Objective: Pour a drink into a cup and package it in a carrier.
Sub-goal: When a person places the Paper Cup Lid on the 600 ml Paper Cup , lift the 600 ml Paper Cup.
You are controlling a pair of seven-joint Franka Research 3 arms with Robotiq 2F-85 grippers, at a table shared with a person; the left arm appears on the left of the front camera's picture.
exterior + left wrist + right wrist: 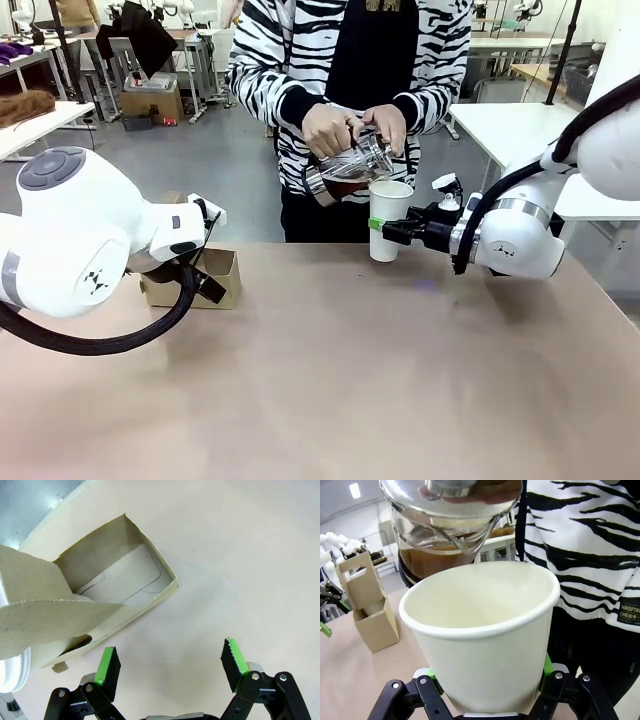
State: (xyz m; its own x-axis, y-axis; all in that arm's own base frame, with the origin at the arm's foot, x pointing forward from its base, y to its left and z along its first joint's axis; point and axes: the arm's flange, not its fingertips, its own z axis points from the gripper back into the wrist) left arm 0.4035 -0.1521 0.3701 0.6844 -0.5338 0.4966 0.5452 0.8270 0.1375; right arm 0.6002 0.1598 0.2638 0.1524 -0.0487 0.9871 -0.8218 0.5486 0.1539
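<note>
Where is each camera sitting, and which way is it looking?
Front view: on the robot's side, looking across the table at the person tilting the carafe over the cup; left arm and right arm show.
Left wrist view: on the left wrist, looking down at the carrier; its open left hand shows.
Right wrist view: on the right wrist, facing cup and carafe; the right hand grips the cup.
All three share the carrier.
</note>
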